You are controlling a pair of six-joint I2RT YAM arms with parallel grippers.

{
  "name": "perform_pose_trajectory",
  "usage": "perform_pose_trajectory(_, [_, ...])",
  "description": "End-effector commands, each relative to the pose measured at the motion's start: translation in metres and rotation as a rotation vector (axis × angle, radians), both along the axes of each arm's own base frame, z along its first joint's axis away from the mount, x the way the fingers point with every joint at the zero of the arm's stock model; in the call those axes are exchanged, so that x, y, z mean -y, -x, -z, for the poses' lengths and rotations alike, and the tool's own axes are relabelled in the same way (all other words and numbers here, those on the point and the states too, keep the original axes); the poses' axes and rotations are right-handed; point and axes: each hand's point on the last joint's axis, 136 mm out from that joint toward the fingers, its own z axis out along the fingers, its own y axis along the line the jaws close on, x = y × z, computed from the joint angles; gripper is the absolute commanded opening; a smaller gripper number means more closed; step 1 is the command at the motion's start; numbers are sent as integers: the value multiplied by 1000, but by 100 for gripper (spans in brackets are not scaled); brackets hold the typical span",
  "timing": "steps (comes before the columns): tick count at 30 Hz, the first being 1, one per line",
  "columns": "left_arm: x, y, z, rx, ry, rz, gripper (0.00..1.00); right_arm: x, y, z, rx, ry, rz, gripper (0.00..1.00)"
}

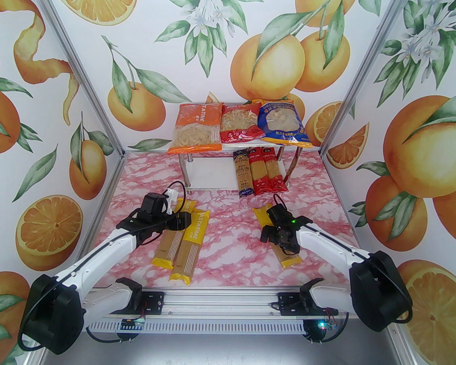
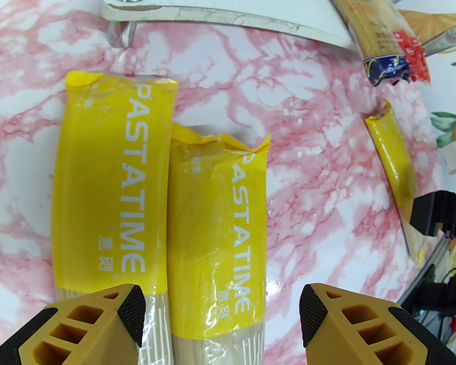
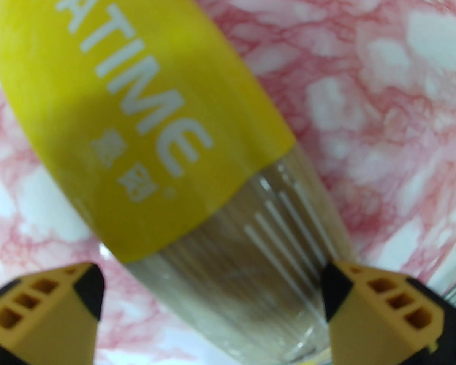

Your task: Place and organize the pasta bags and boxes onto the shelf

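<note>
The shelf (image 1: 209,175) stands at the back. On its top board lie an orange bag (image 1: 195,129), a red bag (image 1: 238,124) and a blue bag (image 1: 282,124). A dark blue spaghetti pack (image 1: 243,173) and two red packs (image 1: 264,169) lie on the lower board. Two yellow packs (image 1: 167,242) (image 1: 190,249) lie side by side on the table at the left. My left gripper (image 2: 220,318) hovers open over the right one (image 2: 212,222) of that pair. A third yellow pack (image 3: 136,101) lies at the right, with my right gripper (image 3: 212,295) open and astride it.
The pink marbled table (image 1: 228,234) is enclosed by orange-patterned walls on three sides. A chrome shelf leg (image 2: 121,32) stands just beyond the left yellow pack (image 2: 98,188). The left half of the lower board is bare. The arm bases sit at the near edge.
</note>
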Motion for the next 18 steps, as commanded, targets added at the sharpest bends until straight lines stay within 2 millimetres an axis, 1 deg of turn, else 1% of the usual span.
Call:
perform_pose_trajectory(1, [0, -3, -11, 21, 19, -12, 71, -22, 12, 11, -52, -125, -50, 99])
perform_pose_trajectory(6, [0, -5, -11, 23, 26, -17, 71, -30, 22, 9, -66, -143, -93, 96])
perform_pose_trajectory(10, [3, -8, -10, 24, 31, -13, 71, -46, 28, 4, -68, -137, -150, 95])
perform_pose_trajectory(12, [4, -9, -12, 26, 34, -6, 70, -58, 29, 4, -67, -125, -187, 94])
perform_pose_trajectory(18, [1, -6, -15, 37, 25, -11, 71, -81, 31, 16, -103, -94, -255, 89])
